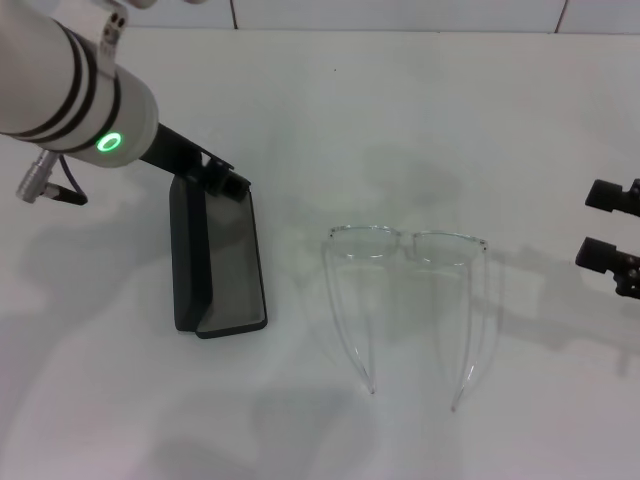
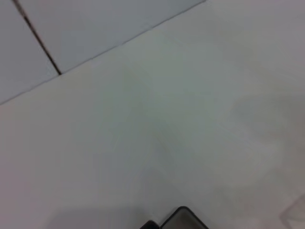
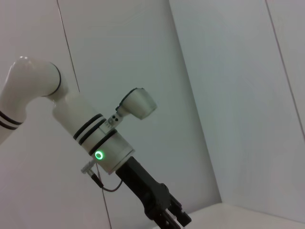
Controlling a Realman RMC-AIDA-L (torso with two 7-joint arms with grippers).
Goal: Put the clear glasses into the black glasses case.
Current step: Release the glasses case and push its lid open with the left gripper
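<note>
Head view: a white table with bare surface all around. The black glasses case lies open at left, long axis running away from the robot. The left gripper sits at its far end; finger state cannot be told. The clear glasses lie centre-right, well apart from the case, temples pointing toward the robot. The right gripper waits at the right edge, fingers spread.

Left gripper fingertips hidden against far end of black glasses case; open or shut unclear. In right wrist view same gripper cut off by frame edge. Right gripper cropped at head view's right edge, only two dark finger stubs visible. Case in left wrist view cropped to a corner, blurred. Clear glasses temple tips faint against table.
</note>
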